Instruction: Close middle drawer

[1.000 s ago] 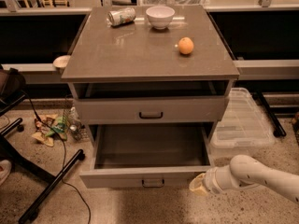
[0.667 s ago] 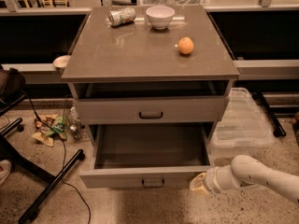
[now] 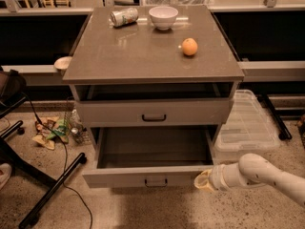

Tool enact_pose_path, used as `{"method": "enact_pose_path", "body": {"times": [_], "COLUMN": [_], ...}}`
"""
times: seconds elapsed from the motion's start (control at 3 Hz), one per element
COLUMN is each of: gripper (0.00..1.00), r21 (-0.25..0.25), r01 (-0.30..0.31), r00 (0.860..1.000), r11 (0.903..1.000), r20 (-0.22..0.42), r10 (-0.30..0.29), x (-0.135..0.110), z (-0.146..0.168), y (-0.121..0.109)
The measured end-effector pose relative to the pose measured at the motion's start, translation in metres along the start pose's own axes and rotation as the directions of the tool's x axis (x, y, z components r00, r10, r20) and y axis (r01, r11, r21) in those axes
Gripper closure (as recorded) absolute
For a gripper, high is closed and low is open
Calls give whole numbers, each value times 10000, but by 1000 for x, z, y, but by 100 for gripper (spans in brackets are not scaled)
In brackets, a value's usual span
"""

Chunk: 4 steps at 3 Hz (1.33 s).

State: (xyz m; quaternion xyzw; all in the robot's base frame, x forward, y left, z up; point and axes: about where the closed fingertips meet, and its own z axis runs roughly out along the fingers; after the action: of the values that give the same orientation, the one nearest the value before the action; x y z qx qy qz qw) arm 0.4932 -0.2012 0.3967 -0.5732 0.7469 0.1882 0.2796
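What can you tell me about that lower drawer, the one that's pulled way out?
The middle drawer is a wide, shallow grey box with a flat front panel and a small handle at its centre. It stands pulled far out of the cabinet, level, and looks empty. The gripper is at the panel's right end, seemingly touching it.

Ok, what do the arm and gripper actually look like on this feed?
The arm is smooth, white and tubular, with a rounded bulbous joint and a ribbed white collar toward the wrist. No cables show on it, only small dark marks. The gripper is a pale yellowish-cream tip, sitting at the right front corner of the pulled-out middle drawer.
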Motion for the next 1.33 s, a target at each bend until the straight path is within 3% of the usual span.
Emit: {"method": "enact_pose_path", "body": {"times": [0.67, 1.0, 1.33], "gripper": [35, 4, 0], "r21": [104, 180, 215], "r01": [435, 427, 416], "r00": [9988, 9988, 9988], "r11": [9990, 9989, 9989], "r20": [202, 242, 260], "r10": [-437, -431, -422], "x": [0, 2, 2], "z": [2, 5, 6], "y": [-23, -35, -41]}}
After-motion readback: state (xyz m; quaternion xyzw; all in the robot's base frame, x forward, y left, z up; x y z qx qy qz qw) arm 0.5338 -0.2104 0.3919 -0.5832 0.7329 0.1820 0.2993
